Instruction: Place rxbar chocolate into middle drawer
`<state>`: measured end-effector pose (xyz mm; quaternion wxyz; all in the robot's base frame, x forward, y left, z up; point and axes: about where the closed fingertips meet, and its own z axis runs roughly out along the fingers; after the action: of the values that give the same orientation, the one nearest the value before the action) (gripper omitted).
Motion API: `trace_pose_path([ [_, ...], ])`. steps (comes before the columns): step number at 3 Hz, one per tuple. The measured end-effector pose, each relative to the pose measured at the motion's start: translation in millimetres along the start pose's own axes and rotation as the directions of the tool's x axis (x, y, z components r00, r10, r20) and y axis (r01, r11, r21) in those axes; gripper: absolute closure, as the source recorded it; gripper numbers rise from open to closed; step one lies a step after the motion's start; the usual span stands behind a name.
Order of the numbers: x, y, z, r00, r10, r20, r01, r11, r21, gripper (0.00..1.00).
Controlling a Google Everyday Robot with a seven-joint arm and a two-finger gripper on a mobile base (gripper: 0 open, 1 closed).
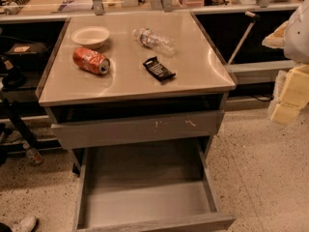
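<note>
Hand point(288, 96) at right edge, state can't tell. Rxbar chocolate point(158, 69) well left of it on bench point(198, 74); middle drawer point(145, 202) down-left, open, prob. ready for drop.

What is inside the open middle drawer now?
The middle drawer shows only its bare grey floor; its back part is hidden under the scratched drawer front above. The rxbar chocolate lies on the countertop. The gripper is out of view.

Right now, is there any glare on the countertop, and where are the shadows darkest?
Camera view: warm, dim light; soft sheen across the countertop around the rxbar chocolate; deep shadow above the scratched drawer front; the open middle drawer is darker toward the back; the gripper, at the right edge, looks washed-out pale.
</note>
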<state>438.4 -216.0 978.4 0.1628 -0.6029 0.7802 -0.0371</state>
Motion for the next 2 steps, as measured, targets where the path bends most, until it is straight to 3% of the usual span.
trace_pose_path([
  [1,-3.5,-2.2,-0.8,1.000,0.008,0.009,-0.008,0.9999,0.006,0.00],
  [2,-16.1,-15.5,9.9,0.998,0.068,-0.003,-0.068,0.9976,-0.009,0.00],
])
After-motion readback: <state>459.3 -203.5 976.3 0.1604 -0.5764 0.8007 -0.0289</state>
